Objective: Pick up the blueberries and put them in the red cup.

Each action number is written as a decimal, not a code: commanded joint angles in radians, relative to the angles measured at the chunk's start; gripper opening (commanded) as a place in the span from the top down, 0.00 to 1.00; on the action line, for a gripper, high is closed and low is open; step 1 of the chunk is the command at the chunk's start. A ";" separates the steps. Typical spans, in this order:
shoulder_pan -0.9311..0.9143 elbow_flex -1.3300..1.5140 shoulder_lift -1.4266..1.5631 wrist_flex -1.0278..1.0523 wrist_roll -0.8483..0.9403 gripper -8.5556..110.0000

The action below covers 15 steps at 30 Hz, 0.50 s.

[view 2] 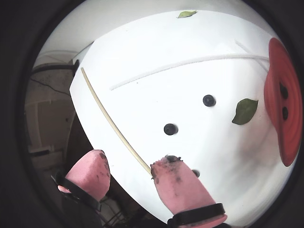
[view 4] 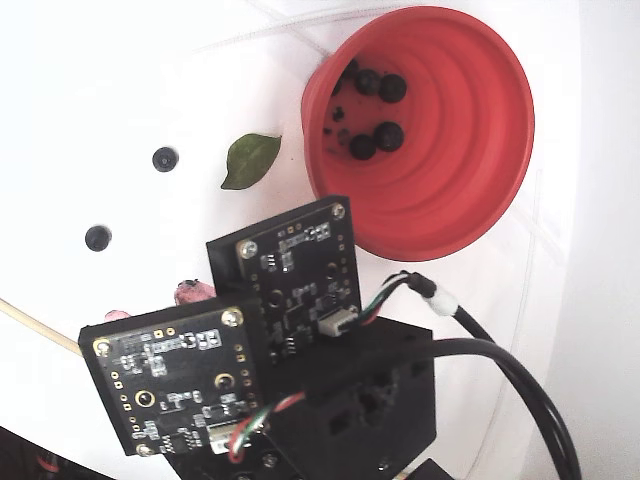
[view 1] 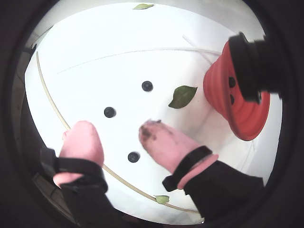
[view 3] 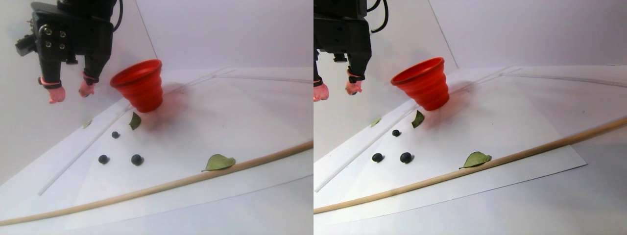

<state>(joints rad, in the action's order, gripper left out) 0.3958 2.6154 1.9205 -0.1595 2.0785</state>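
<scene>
Three blueberries lie loose on the white sheet [view 3: 196, 127]: one [view 1: 147, 86] farthest from me, one [view 1: 109, 112] to its left, one [view 1: 133, 156] between my fingertips' lines of sight. The stereo pair view shows them as a small cluster [view 3: 137, 159] in front of the red cup [view 3: 139, 85]. The red cup [view 1: 228, 102] stands at the right of both wrist views, and the fixed view shows several blueberries [view 4: 389, 135] inside it. My gripper [view 1: 116, 129] hangs open high above the sheet, left of the cup [view 2: 280, 118], with nothing between its stained pink fingertips [view 2: 173, 178].
A green leaf [view 1: 183, 96] lies between the berries and the cup; another leaf [view 3: 219, 162] rests against a long wooden stick [view 3: 147, 191] near the sheet's front edge. A white strip [view 2: 190, 64] crosses the far side. Circuit boards [view 4: 180, 375] block the lower fixed view.
</scene>
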 commanded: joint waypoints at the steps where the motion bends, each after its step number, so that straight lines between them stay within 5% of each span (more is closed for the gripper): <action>1: 0.035 -0.012 -0.051 -0.069 0.012 0.79; 15: -0.031 -0.094 -0.298 -0.229 0.064 0.79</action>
<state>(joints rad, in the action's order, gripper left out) 0.3574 2.5525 1.6490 -0.3451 2.1292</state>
